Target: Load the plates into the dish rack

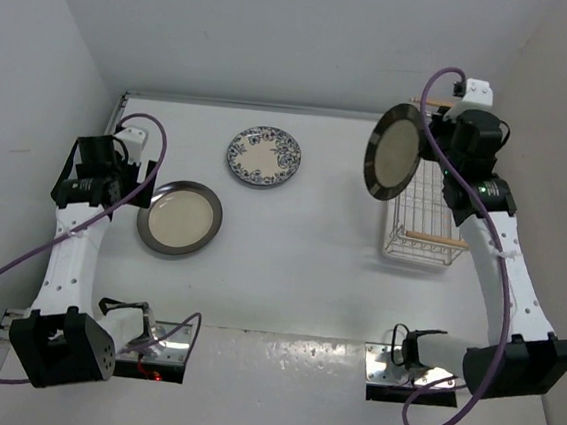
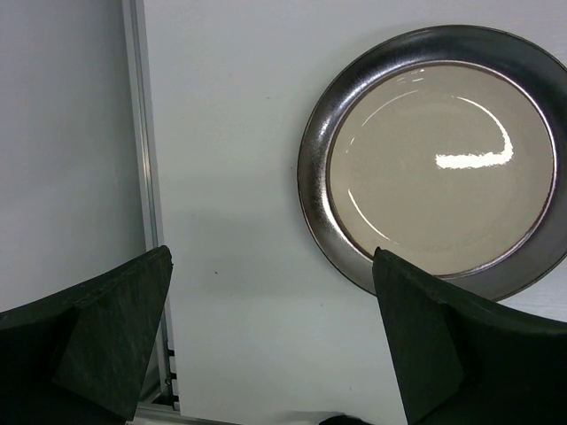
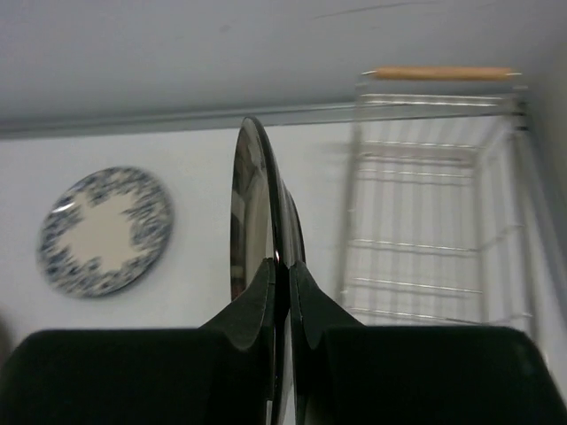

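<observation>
My right gripper (image 1: 428,151) (image 3: 286,266) is shut on the rim of a cream plate with a dark rim (image 1: 397,151) (image 3: 252,212). It holds the plate on edge in the air, just left of the white wire dish rack (image 1: 426,211) (image 3: 434,221); the rim pattern is too blurred to tell. A cream plate with a plain dark grey-brown rim (image 1: 179,218) (image 2: 443,150) lies flat at the left. My left gripper (image 1: 116,181) (image 2: 270,345) is open and empty above the table, just left of it. A blue floral plate (image 1: 264,156) (image 3: 104,232) lies flat at the back middle.
The rack holds no plates and has wooden bar handles at its near end (image 1: 434,238) and far end (image 3: 440,73). White walls enclose the table on the left, back and right. A metal rail (image 2: 146,177) runs along the left edge.
</observation>
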`<state>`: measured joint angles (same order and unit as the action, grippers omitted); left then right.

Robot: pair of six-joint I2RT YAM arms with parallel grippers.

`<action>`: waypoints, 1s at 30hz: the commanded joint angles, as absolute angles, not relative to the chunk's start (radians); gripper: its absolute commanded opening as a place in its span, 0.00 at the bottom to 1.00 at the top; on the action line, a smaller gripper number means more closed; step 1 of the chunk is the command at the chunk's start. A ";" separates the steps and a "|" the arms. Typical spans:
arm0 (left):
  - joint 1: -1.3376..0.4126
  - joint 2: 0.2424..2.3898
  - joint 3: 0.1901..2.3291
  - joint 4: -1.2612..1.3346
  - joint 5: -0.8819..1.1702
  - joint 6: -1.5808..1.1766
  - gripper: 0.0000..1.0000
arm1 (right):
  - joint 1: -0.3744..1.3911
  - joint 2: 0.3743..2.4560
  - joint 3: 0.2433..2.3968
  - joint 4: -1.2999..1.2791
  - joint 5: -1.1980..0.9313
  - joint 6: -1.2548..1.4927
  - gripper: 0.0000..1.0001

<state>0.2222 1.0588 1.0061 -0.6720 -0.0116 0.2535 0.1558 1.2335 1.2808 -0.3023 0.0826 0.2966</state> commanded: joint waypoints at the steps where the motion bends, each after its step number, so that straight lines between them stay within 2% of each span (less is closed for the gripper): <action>1: 0.221 1.063 1.049 -0.661 -0.012 0.249 1.00 | 0.094 1.200 1.384 -0.154 0.279 0.213 0.00; 12: 0.202 1.101 1.058 -0.652 -0.012 0.249 1.00 | -0.089 1.216 1.413 -0.100 0.293 0.012 0.00; 16: 0.193 1.111 1.068 -0.652 -0.012 0.249 1.00 | -0.133 1.189 1.324 -0.083 0.241 0.009 0.00; 23: 0.175 1.111 1.068 -0.652 -0.023 0.258 1.00 | -0.192 1.177 1.176 0.039 0.160 -0.174 0.00; 30: 0.175 1.111 1.068 -0.652 -0.014 0.258 1.00 | -0.195 1.212 1.155 0.058 0.100 -0.224 0.00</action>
<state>0.1841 1.1156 1.0260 -0.6708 -0.0154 0.2569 -0.1905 1.2427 1.1160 -0.1772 0.1497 -0.1673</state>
